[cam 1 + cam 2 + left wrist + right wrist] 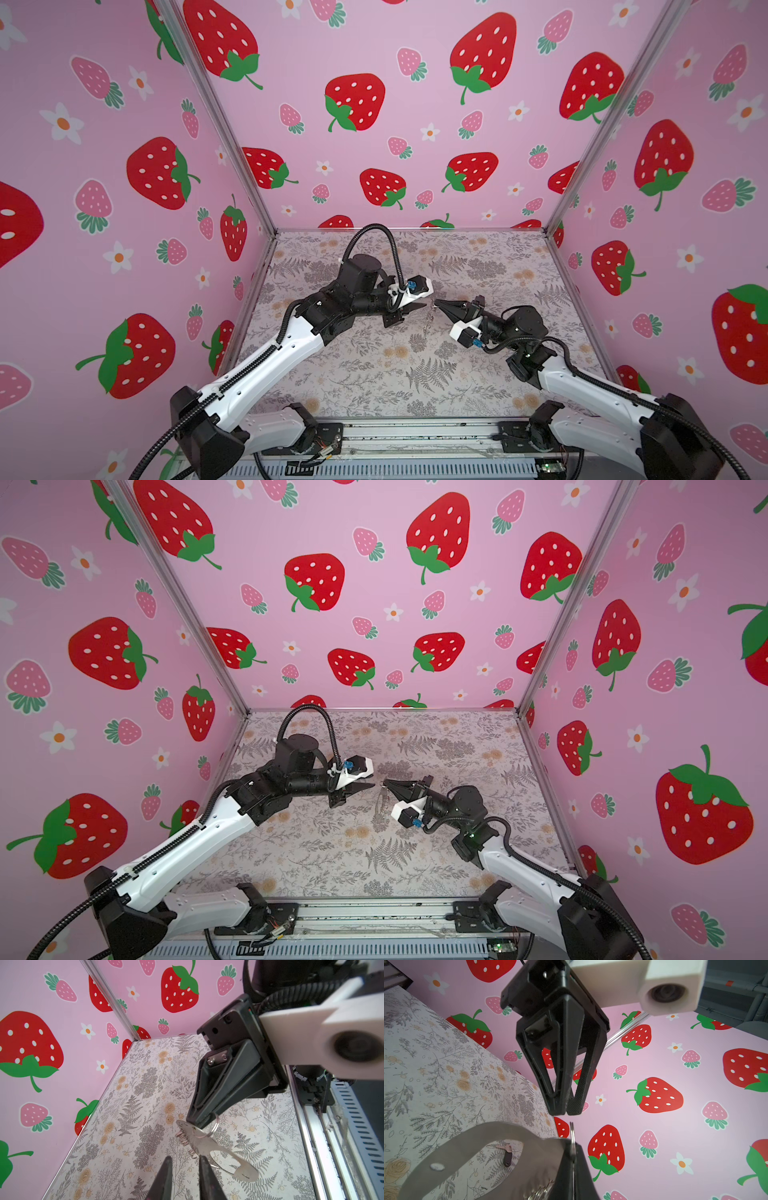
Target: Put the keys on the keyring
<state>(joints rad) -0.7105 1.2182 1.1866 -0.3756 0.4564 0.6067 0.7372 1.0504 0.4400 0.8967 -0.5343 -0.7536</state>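
My right gripper (573, 1147) is shut on the keyring (452, 1147), a flat grey crescent plate, and holds it in the air above the table. It pinches the plate at its end, where a large split ring (215, 1126) sits. Small silver rings (182, 1136) line one edge of the keyring (199, 1138). My left gripper (185, 1158) is open with nothing between its fingers, its tips close to the plate's ringed edge. In both top views the left gripper (424, 306) and the right gripper (438, 303) meet tip to tip. The keys (506, 1155) lie on the table below, seen through the crescent's opening.
The floral table (374, 374) is walled by strawberry-patterned panels (374, 124) on three sides. A metal rail (415, 436) with the arm bases runs along the front edge.
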